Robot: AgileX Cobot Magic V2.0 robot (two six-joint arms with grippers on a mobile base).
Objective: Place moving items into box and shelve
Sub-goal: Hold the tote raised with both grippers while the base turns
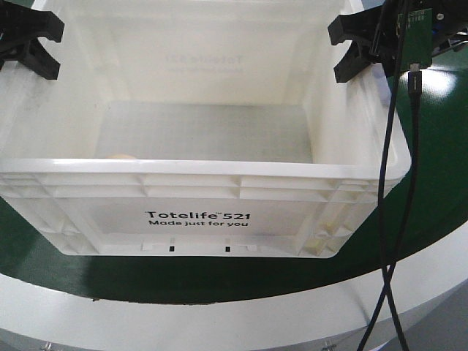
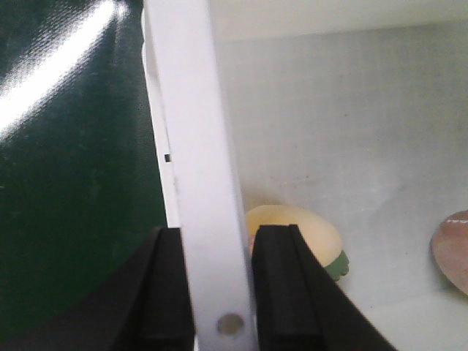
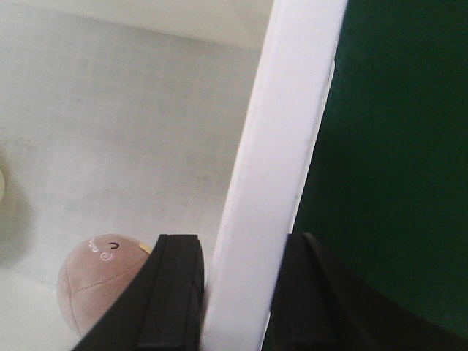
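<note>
A black cable [image 1: 387, 219] is draped down past the right front corner of the white box [image 1: 88, 212]. Left gripper [image 2: 223, 292]: jaws clamped on the box's left wall rim. Right gripper [image 3: 245, 292]: jaws clamped likewise across the right wall rim. Inside, on the floor, the cream-yellow fruit [image 2: 292, 230] is seen by the left wall, the reddish-brown fruit [image 3: 99, 278] by the right wall, apart. The box is held up above a dark green counter [image 1: 439, 183] edged in white.

Box [image 1: 197, 191] front wall, black print: "Totelife 521", beneath it "Made just for you".
</note>
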